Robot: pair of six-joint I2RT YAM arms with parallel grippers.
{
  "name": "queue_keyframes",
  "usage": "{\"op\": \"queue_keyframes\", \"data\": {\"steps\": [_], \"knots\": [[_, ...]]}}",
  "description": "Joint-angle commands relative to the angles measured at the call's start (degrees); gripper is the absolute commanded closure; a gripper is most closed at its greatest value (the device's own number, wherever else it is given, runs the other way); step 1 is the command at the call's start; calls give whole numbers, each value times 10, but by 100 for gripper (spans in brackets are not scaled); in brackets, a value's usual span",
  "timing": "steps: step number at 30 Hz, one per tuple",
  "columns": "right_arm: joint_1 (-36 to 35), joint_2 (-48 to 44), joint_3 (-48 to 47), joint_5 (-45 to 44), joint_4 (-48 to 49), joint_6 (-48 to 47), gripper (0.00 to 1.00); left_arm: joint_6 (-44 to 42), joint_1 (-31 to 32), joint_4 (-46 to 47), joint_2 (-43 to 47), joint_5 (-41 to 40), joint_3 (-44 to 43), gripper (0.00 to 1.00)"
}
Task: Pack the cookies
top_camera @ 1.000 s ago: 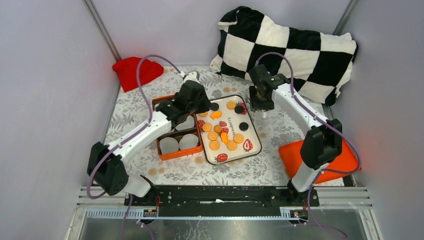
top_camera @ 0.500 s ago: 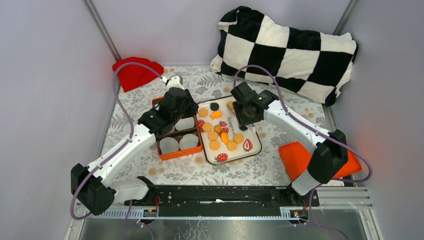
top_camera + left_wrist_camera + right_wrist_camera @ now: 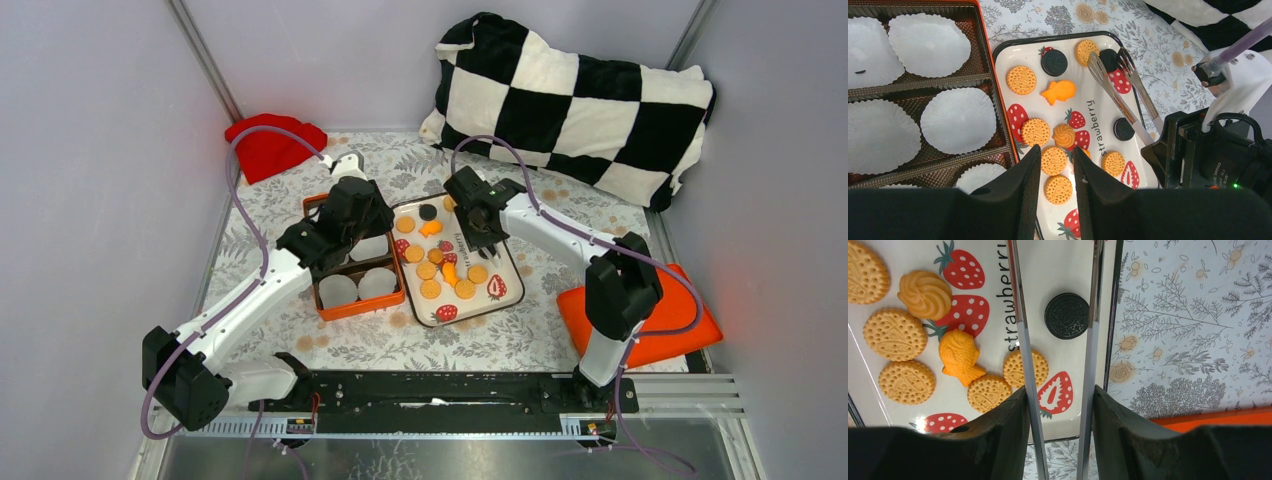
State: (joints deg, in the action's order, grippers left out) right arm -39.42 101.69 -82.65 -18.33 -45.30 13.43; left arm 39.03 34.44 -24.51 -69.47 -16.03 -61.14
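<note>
cookies (image 3: 1035,131): mostly golden rounds; 3 black | lying flat, loose | on strawberry tray (image 3: 1075,75)

I count thirteen cookies (image 3: 1021,79) on one tray (image 3: 1073,75): seven golden rounds (image 3: 1035,131), three black rounds (image 3: 1054,62), two fish (image 3: 1058,92) and one swirl (image 3: 1064,135). One box (image 3: 362,309) holds six cups (image 3: 958,120), one barely showing. There is one pair of tongs (image 3: 1090,370). The table (image 3: 470,345) also carries one pillow (image 3: 580,95), one red cloth (image 3: 272,140) and one orange lid (image 3: 680,320).
</note>
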Motion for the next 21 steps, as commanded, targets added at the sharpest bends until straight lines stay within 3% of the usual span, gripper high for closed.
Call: {"op": "queue_keyframes", "data": {"steps": [1,11,21], "knots": [[0,11,-42,-15,12,-10,50,-2,-2,-15,3,-17,4,65],[0,-63,-28,2,-15,16,51,9,-2,-8,3,4,12,65],[-9,-62,-1,66,-10,32,54,15,-3,-5,0,9,16,65]]}}
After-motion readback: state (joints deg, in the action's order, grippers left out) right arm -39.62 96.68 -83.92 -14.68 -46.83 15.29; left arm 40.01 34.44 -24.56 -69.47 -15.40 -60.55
